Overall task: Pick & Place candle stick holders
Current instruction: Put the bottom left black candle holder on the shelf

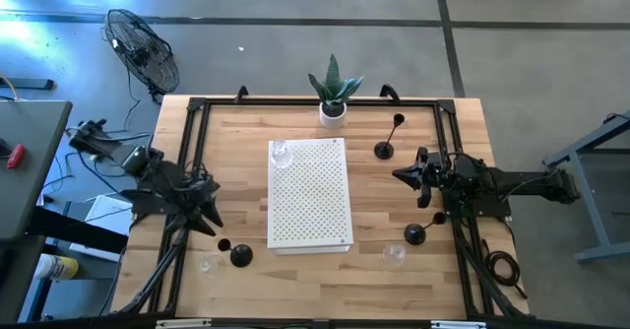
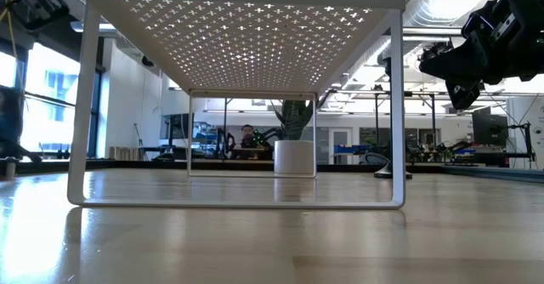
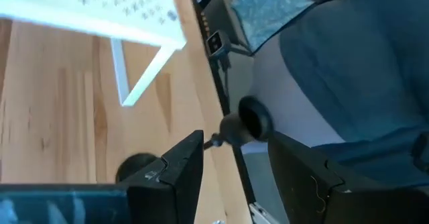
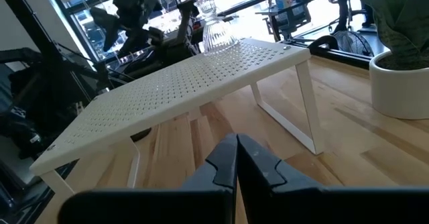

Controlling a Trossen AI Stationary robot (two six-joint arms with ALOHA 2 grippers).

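A black candle stick holder stands at the near left, base (image 1: 241, 255) on the table, small top (image 1: 224, 244). My left gripper (image 1: 213, 225) hovers open just beside it. In the left wrist view the holder's top (image 3: 247, 121) shows past the gap between my fingers (image 3: 234, 143), and its base (image 3: 137, 163) shows behind one finger. Two more black holders (image 1: 384, 150) (image 1: 415, 233) stand on the right. One clear glass holder (image 1: 283, 155) sits on the white perforated shelf (image 1: 310, 196); two others (image 1: 209, 265) (image 1: 394, 255) stand on the table. My right gripper (image 4: 236, 158) waits shut at the right (image 1: 399, 174).
A white pot with a green plant (image 1: 335, 107) stands at the far edge behind the shelf. A black frame (image 1: 192, 132) runs along the table's edges. Bare wood lies between the shelf and each arm. A fan (image 1: 143, 48) stands on the floor beyond the far left corner.
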